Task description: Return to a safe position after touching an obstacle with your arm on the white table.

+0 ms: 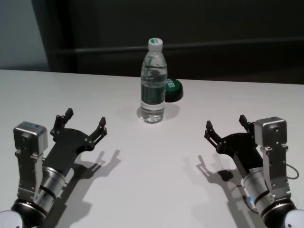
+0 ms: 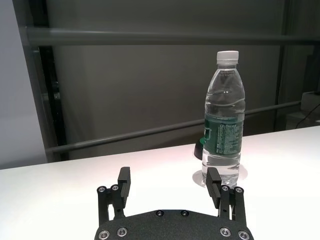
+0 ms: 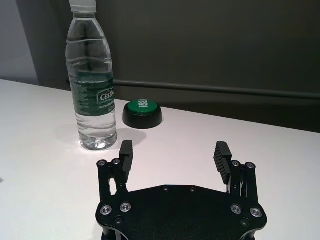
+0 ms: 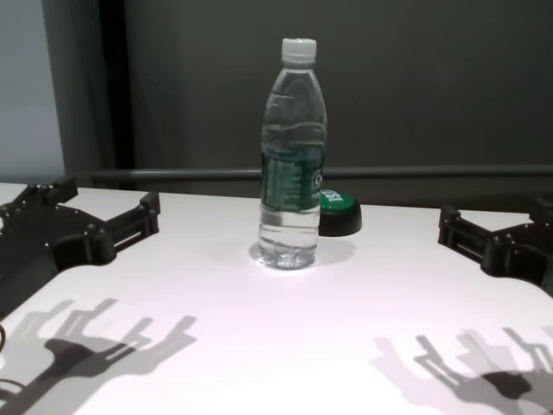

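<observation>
Bottle (image 1: 153,83) upright near white table (image 1: 152,180) far edge, puck (image 1: 173,90) just behind. Left gripper (image 1: 80,122) and right gripper (image 1: 226,127) near front corners, jaws wide, holding nothing.

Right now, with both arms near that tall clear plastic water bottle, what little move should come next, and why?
Probably none beyond holding both arms back. The tall clear plastic water bottle stands upright on the broad white table, untouched. The left gripper and right gripper hover open, well apart from it on either side. The low green-topped black puck sits behind the bottle.
</observation>
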